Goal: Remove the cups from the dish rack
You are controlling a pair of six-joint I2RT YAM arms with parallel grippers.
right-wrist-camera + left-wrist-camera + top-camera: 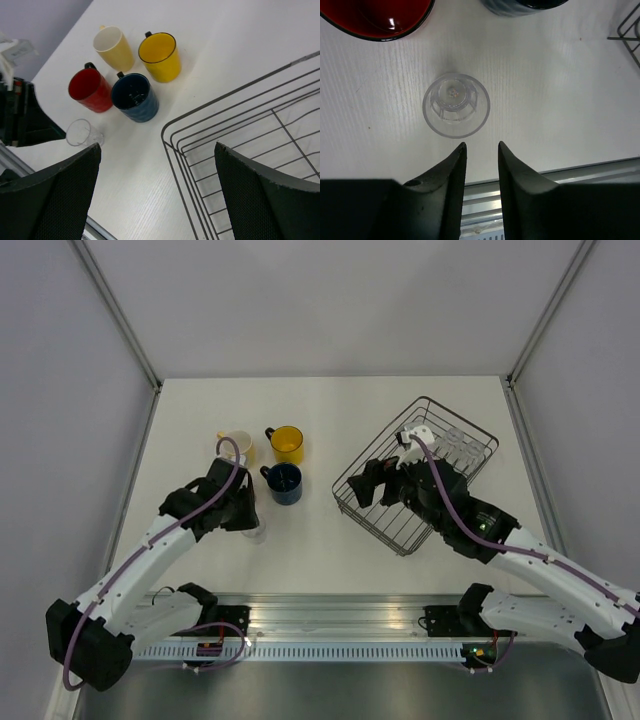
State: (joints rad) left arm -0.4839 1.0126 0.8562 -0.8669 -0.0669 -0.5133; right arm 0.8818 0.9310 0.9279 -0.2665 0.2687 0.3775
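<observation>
Both jaws empty: left narrow, right wide.

On the table the dish rack takes the right half, set askew to the edges; tumblers stand in its far right corner. Four mugs cluster left of the rack, apart from it, in two rows: the far-left mug beside the far-right mug; in front of them the near-right mug and, just beside it, the near-left mug (hidden from above under the left arm). A lone tumbler stands on the table nearest the arms, in front of the near-left mug and apart from it.
</observation>
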